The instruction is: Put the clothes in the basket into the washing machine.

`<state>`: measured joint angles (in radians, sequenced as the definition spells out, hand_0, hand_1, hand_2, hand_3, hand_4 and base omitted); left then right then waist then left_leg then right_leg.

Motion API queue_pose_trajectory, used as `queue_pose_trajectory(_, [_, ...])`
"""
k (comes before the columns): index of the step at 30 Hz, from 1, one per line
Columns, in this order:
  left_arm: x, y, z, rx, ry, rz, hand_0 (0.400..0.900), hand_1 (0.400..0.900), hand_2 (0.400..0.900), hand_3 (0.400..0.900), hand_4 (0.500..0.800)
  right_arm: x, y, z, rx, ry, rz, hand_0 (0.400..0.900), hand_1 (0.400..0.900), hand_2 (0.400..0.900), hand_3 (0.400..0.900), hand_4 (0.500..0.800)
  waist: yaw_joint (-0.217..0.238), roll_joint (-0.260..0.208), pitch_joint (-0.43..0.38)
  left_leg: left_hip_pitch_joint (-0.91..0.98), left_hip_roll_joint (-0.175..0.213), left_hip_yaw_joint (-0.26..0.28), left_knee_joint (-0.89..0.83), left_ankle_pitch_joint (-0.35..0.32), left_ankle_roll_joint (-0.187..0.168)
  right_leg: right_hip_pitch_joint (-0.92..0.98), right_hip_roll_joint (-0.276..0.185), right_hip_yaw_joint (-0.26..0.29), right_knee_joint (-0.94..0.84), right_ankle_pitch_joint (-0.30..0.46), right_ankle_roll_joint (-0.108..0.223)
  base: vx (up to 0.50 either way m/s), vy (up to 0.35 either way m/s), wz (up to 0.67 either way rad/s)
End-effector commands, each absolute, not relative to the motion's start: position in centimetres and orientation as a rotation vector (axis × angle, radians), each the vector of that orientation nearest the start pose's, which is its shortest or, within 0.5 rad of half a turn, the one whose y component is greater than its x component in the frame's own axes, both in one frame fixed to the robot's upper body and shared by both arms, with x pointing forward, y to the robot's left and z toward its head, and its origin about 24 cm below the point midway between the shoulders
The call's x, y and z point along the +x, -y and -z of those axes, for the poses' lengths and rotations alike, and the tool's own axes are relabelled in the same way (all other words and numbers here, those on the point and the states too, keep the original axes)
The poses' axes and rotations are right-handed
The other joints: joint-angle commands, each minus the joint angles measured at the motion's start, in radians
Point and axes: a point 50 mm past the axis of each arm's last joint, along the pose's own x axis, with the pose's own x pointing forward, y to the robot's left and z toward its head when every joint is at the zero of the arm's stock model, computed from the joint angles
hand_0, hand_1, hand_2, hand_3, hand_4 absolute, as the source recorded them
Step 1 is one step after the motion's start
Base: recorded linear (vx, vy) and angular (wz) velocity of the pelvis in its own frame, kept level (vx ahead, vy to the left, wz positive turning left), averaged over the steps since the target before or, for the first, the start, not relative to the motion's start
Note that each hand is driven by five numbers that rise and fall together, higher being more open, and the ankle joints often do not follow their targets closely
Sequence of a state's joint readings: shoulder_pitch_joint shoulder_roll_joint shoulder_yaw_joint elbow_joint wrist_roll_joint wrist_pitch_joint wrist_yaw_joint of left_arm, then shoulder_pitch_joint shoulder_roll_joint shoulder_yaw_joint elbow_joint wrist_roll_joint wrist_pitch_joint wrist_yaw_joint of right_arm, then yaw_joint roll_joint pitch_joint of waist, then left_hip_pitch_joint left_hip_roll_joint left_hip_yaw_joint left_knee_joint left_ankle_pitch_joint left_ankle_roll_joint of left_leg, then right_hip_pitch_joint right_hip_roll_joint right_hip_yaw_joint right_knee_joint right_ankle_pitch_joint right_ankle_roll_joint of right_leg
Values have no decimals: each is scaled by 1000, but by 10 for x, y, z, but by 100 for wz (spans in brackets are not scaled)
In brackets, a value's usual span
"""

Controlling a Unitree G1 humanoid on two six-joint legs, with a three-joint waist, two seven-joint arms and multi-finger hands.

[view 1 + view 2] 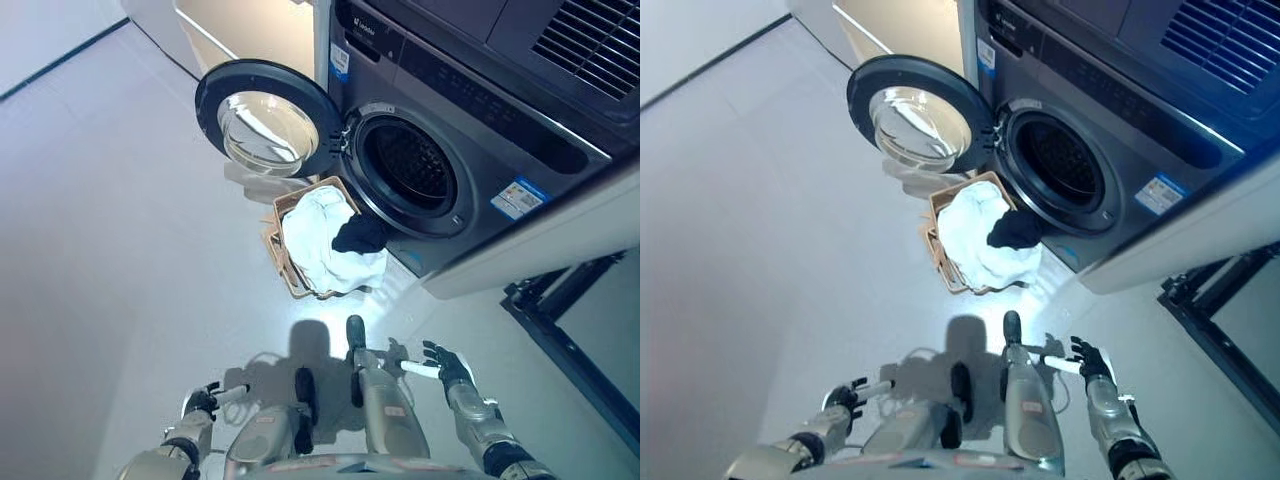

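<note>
- While the washing machine (470, 150) is standing with its door (265, 120) swung open, the basket (290, 265) is sitting just before it, holding white clothes (315, 245) and a dark garment (360, 235).
- Well short of the basket, the left hand (200, 402) and right hand (447, 366) are hovering with fingers relaxed, gripping nothing.

The washing machine (470, 130) stands at the far right, its round door (268, 120) swung open to the left of the drum opening (408, 165). The basket (300, 275) sits on the floor (110, 250) just before the opening, below the door. A white cloth (320, 245) fills the basket, and a dark garment (360, 235) lies on top at its right side, nearest the machine. A metal frame (570, 310) stands right of the machine.
</note>
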<state>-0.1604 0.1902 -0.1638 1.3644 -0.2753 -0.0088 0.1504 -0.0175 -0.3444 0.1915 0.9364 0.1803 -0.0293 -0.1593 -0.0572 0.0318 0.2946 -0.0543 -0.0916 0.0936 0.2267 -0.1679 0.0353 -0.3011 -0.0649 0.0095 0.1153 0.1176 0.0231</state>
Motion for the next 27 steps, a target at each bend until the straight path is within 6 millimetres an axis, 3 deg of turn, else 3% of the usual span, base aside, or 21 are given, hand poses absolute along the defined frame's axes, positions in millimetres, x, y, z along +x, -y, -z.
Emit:
queue_pose_trajectory(1, [116, -226, 158, 137, -1159, -295, 900, 900, 900, 900, 800, 175, 287, 97, -442, -777, 245, 900, 900, 900, 900, 800, 1, 23, 40, -116, 142, 35, 501, 222, -70, -30, 66, 0, 132, -126, 3, 399, -551, 54])
queue_pose_trajectory(4, [112, -224, 160, 136, -1178, -286, 900, 900, 900, 900, 800, 166, 292, 105, -466, -849, 264, 900, 900, 900, 900, 800, 19, 20, 51, -160, 170, 50, 559, 226, -75, 29, 71, -4, 102, -154, -22, 331, -389, 24])
queue_pose_trajectory(7, [95, -215, 166, 140, -1236, -257, 900, 900, 900, 900, 800, 155, 293, 116, -482, -944, 287, 900, 900, 900, 900, 800, 36, 21, 33, -252, 101, 68, 426, 168, -83, 115, 69, -29, 58, -169, -15, 394, -229, 20])
queue_pose_trajectory(8, [95, -215, 166, 140, -1236, -257, 900, 900, 900, 900, 800, 155, 293, 116, -482, -943, 287, 900, 900, 900, 900, 800, 34, 19, 37, -245, 98, 68, 421, 169, -83, 121, 66, -30, 57, -170, -14, 500, -95, 15])
queue_pose_trajectory(9, [93, -214, 166, 153, -1239, -243, 900, 900, 900, 900, 800, 153, 292, 118, -481, -964, 287, 900, 900, 900, 900, 800, 36, 23, 29, -229, 69, 70, 176, 170, -74, 164, 67, -42, 44, -181, -1, 402, 6, 7])
queue_pose_trajectory(10, [92, -213, 167, 155, -1240, -239, 900, 900, 900, 900, 800, 151, 291, 120, -489, -977, 285, 900, 900, 900, 900, 800, 42, 29, 24, -210, 57, 50, 41, 195, -73, 180, 74, -46, 37, -184, 3, 549, 39, 0])
queue_pose_trajectory(11, [91, -211, 167, 158, -1240, -232, 900, 900, 900, 900, 800, 148, 290, 123, -500, -992, 274, 900, 900, 900, 900, 800, 51, 41, 17, -187, 48, 16, -115, 261, -84, 200, 89, -51, 24, -185, 8, 275, 53, -7])
queue_pose_trajectory(12, [91, -211, 167, 158, -1240, -232, 900, 900, 900, 900, 800, 148, 290, 122, -500, -992, 274, 900, 900, 900, 900, 800, 50, 41, 17, -186, 48, 16, -118, 263, -85, 200, 89, -52, 23, -184, 8, 464, 107, -11])
queue_pose_trajectory(13, [91, -211, 167, 176, -1241, -214, 900, 900, 900, 900, 800, 147, 288, 124, -520, -1006, 254, 900, 900, 900, 900, 800, 61, 48, -3, -173, 56, -28, -260, 314, -107, 242, 97, -55, 3, -200, 14, 317, 74, -5])
queue_pose_trajectory(17, [90, -213, 167, 197, -1252, -211, 900, 900, 900, 900, 800, 147, 281, 128, -506, -1018, 242, 900, 900, 900, 900, 800, 67, 30, -23, -154, 57, -20, -227, 301, -89, 285, 88, -33, 14, -241, 30, 445, 213, -35])
queue_pose_trajectory(20, [100, -219, 163, 205, -1218, -222, 900, 900, 900, 900, 800, 148, 270, 132, -461, -1022, 238, 900, 900, 900, 900, 800, 70, -6, -27, -165, 40, 12, -164, 258, -53, 284, 58, -24, 65, -261, 51, 312, 228, -28])
queue_pose_trajectory(24, [110, -232, 158, 230, -1185, -241, 900, 900, 900, 900, 800, 150, 261, 133, -452, -1014, 202, 900, 900, 900, 900, 800, 80, -44, -32, -122, 32, 21, -194, 216, -15, 223, 38, -29, 218, -228, 85, 290, 216, -18])
queue_pose_trajectory(27, [115, -241, 154, 248, -1176, -262, 900, 900, 900, 900, 800, 155, 254, 133, -445, -997, 186, 900, 900, 900, 900, 800, 81, -50, -16, -96, 36, 36, -205, 193, -5, 161, 15, -65, 279, -200, 89, 159, 162, -14])
